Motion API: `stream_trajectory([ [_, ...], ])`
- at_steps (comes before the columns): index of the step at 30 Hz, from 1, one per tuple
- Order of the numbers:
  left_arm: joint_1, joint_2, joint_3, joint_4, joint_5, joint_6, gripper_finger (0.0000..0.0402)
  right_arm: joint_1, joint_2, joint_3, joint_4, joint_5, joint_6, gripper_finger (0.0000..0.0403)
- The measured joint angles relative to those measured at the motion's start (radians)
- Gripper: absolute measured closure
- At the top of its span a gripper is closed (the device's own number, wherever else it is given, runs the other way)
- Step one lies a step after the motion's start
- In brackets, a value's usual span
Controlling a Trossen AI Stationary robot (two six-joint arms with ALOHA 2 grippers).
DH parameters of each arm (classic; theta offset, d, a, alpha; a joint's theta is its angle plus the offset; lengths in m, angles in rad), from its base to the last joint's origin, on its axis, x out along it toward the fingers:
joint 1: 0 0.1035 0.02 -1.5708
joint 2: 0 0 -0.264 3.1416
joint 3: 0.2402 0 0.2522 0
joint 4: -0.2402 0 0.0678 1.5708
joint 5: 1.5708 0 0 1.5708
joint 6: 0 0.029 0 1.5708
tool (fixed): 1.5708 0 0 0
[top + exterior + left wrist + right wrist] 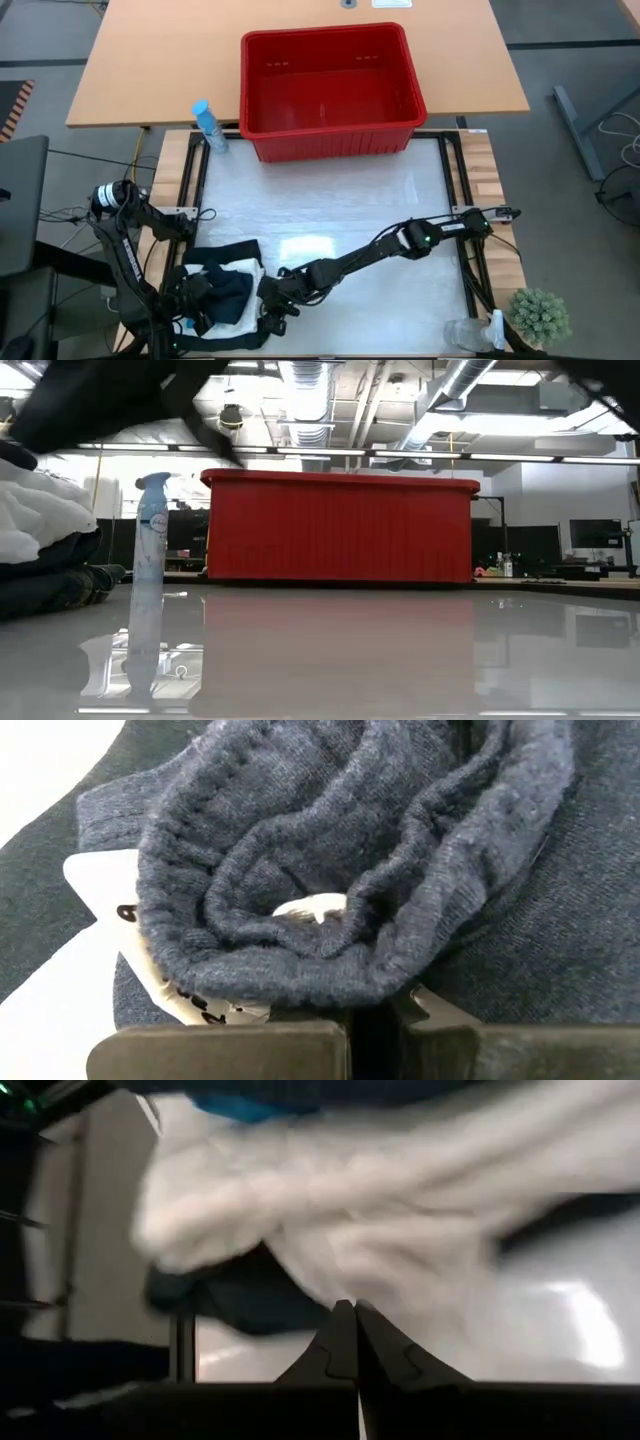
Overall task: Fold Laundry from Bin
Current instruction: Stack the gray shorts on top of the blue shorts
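Looking straight down, you see the red rectangular plastic bin [328, 92] standing empty at the table's far edge, with a slim pale-blue spray bottle [208, 127] just beside its left corner, while the laundry, a small stack of dark and white cloth [225, 290], sits at the near left corner of the glossy white table [330, 215]. Your left gripper [195, 297] rests on that stack from the left, and your right gripper [272, 300] reaches across the table to touch the stack's right side. A clear bottle and a small green potted plant [540, 315] stand at the near right corner. From table height, you see the laundry [45, 550] piled at the left, white cloth over dark, the spray bottle [148, 575] upright near it, and the bin [340, 528] behind. Through the left wrist, you find the fingers [220, 1050] pressed together, with a rumpled dark knit garment [350, 870] and a white tag lying right against them. Through the right wrist, you see that gripper [352, 1342] closed to a point with nothing between its tips, white crinkled cloth [370, 1230] just beyond.
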Motion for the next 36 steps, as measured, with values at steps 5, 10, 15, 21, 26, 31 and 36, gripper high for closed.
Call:
stream_trajectory([
  [5,0.020,0.000,-0.001,0.043,-0.004,0.051,0.0401,0.011,-0.235,0.002,-0.316,0.120,-0.064,0.0384],
  [10,0.108,0.002,-0.020,0.173,-0.061,0.173,0.0401,0.038,-0.424,0.003,-0.513,0.347,-0.082,0.0382],
  [15,0.230,-0.002,-0.092,0.378,-0.127,0.317,0.0402,0.065,-0.553,0.002,-0.615,0.525,-0.027,0.0381],
  [21,0.450,0.003,-0.100,0.563,-0.109,0.677,0.0401,0.088,-0.596,0.001,-0.706,0.608,0.026,0.0380],
  [26,0.642,0.008,-0.101,0.763,-0.102,0.926,0.0401,0.095,-0.588,0.003,-0.740,0.608,0.047,0.0380],
  [31,0.826,0.008,-0.103,0.869,-0.054,1.074,0.0401,0.107,-0.578,0.000,-0.830,0.609,0.152,0.0381],
  [36,0.960,0.008,-0.088,0.982,0.130,1.134,0.0401,0.148,-0.593,0.002,-0.936,0.608,0.286,0.0381],
])
